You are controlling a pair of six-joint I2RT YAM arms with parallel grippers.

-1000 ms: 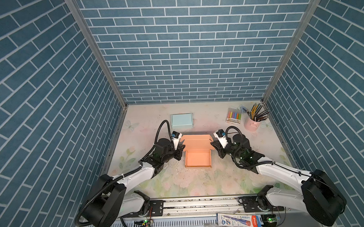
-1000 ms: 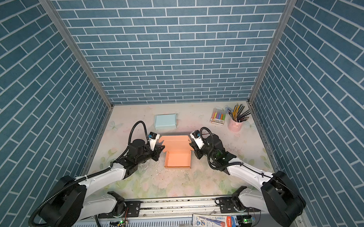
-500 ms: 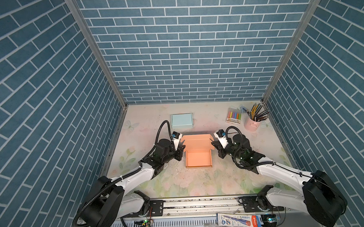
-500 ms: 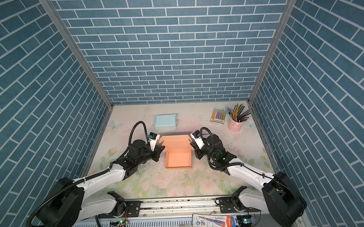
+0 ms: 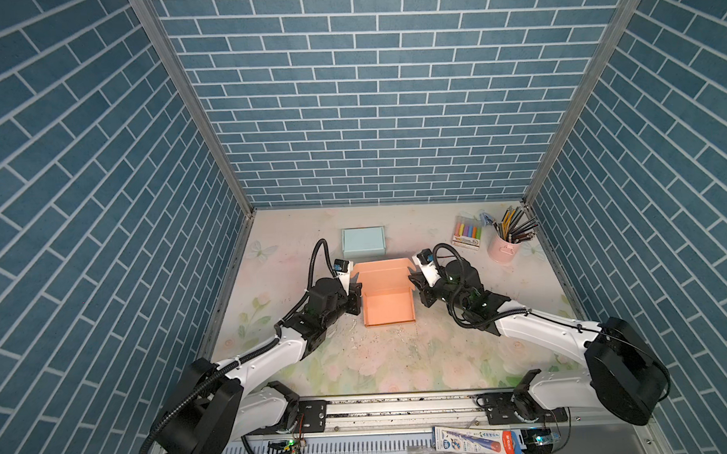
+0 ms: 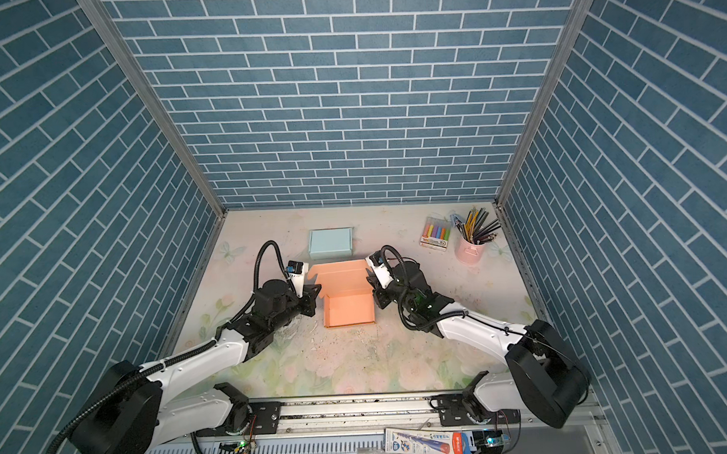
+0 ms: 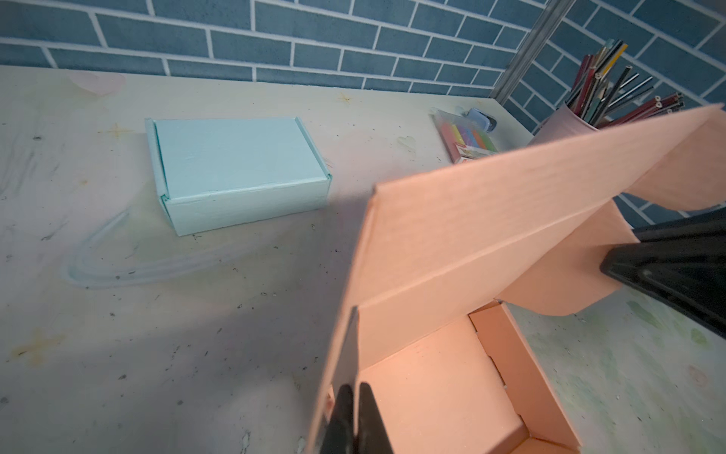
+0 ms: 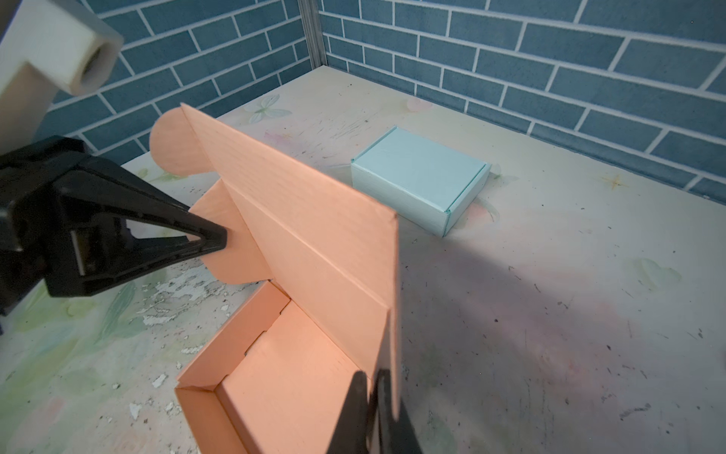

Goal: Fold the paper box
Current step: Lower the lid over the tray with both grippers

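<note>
We find the orange paper box (image 5: pixel 389 308) at the centre of both top views, its base flat on the table (image 5: pixel 399 355) and its lid (image 5: pixel 381 273) tilted up. Our left gripper (image 7: pixel 352 393) is clenched on the lid's side flap at the box's left edge. Our right gripper (image 8: pixel 371 383) pinches the opposite flap. A light blue box (image 5: pixel 363 241) lies just above the orange one, apart from it.

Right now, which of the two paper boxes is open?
The orange box: lid standing up, tray exposed. The light blue box behind it is folded shut.
</note>
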